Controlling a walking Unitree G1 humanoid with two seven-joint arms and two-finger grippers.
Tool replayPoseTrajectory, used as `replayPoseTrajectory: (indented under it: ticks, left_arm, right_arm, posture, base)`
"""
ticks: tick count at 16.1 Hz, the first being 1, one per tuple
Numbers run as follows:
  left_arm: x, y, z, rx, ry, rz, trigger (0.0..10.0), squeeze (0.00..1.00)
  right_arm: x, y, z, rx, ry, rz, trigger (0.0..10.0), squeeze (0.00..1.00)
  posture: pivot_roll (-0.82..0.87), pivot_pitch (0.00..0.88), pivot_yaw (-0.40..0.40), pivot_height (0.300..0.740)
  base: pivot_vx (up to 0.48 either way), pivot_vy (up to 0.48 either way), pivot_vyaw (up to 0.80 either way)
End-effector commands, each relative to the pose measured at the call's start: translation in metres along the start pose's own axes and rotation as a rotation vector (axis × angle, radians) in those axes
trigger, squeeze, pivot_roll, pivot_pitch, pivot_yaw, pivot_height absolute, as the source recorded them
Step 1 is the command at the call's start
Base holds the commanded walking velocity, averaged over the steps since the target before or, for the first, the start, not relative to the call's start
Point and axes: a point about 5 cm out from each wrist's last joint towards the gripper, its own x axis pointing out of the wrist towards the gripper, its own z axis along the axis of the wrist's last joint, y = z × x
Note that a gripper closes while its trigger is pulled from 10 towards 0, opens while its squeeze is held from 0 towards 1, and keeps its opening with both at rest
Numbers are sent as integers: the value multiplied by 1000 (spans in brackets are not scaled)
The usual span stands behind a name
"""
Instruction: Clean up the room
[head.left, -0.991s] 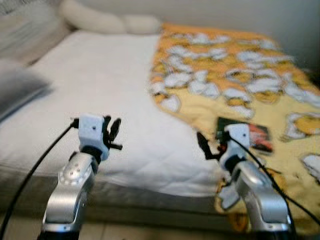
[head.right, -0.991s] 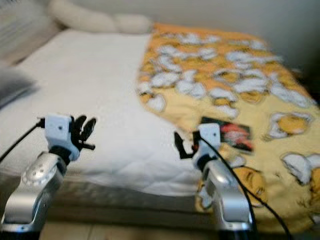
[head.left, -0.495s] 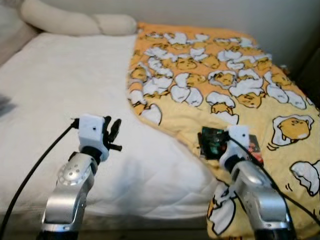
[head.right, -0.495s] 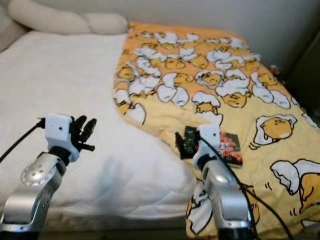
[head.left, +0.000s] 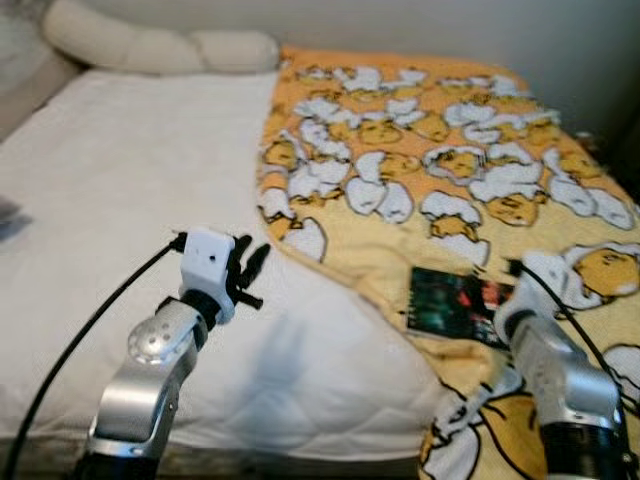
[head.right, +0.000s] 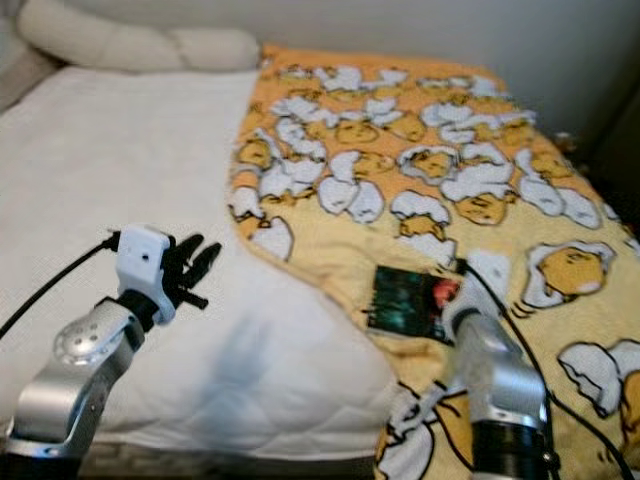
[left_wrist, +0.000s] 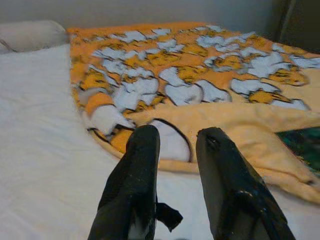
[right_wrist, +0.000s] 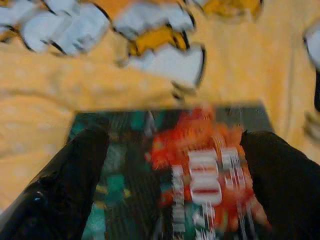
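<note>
A flat dark book (head.left: 447, 299) with green and red print lies on the yellow egg-print blanket (head.left: 420, 130). My right gripper (right_wrist: 175, 190) hovers just above it, open wide. The book (right_wrist: 165, 150) shows between its two black fingers (right_wrist: 65, 190), and I cannot tell whether they touch it. My right arm (head.left: 550, 370) reaches in over the blanket's near part. My left gripper (left_wrist: 177, 145) is open with nothing between its fingers. It hangs over the white mattress (head.left: 130, 170), near the blanket's folded edge.
A long cream pillow (head.left: 150, 50) lies along the head of the bed by the wall. A grey item (head.left: 8, 215) pokes in at the left edge. Dark furniture (head.right: 620, 130) stands past the bed's right side. The mattress's front edge runs just below my arms.
The whole view has shifted and sharpened as the camera moved. My right gripper has moved right, over the book's red end. My left arm has moved too and turned a little.
</note>
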Motion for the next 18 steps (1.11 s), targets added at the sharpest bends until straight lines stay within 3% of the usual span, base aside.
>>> replayPoseTrajectory:
  ticks: [1,2,4,5,6,10,13,14,16,17,18]
  left_arm:
    - [3,-6,7,-8,-8,-62,10000,0]
    - [3,-11,8,-29,23,-169,10000,0]
    - [4,-15,10,19,50,-287,10000,0]
    - [6,-15,12,46,60,-347,10000,698]
    - [6,-15,15,43,71,-398,10000,1000]
    - [2,-16,14,61,95,-447,10000,1000]
    - [0,-20,12,62,109,-493,10000,1000]
    - [-1,-22,12,60,119,-521,10000,1000]
    - [-2,-25,11,52,138,-560,10000,1000]
    - [-5,-29,9,54,174,-624,10000,1000]
    - [-6,-30,9,59,183,-637,10000,1000]
  right_arm:
    - [1,-9,0,51,23,-37,10000,0]
    - [6,-18,-4,145,67,-77,10000,0]
    - [7,-21,-3,195,82,-107,10000,0]
    - [7,-24,-3,207,91,-157,10000,1000]
    - [6,-32,-7,222,112,-233,10000,1000]
    - [2,-43,-18,308,163,-322,10000,1000]
    - [6,-33,-22,423,189,-241,10000,1000]
    - [8,-24,-21,504,196,-179,10000,1000]
    - [9,-18,-21,532,206,-144,10000,1000]
    - [11,-13,-23,586,231,-104,10000,588]
    - [12,-10,-23,593,229,-77,10000,467]
  posture:
    - [7,0,-22,740]
    - [8,0,-24,740]
    - [13,0,-29,740]
    - [15,0,-31,740]
    - [12,0,-27,740]
    - [6,0,-25,740]
    - [7,0,-24,740]
    - [8,0,-24,740]
    - [11,0,-24,740]
    - [13,0,-22,740]
    - [13,0,-22,740]
  base:
    - [0,0,0]
    - [0,0,0]
    - [0,0,0]
    - [0,0,0]
    - [0,0,0]
    - [0,0,0]
    - [0,0,0]
    - [0,0,0]
    - [0,0,0]
    - [0,0,0]
    - [0,0,0]
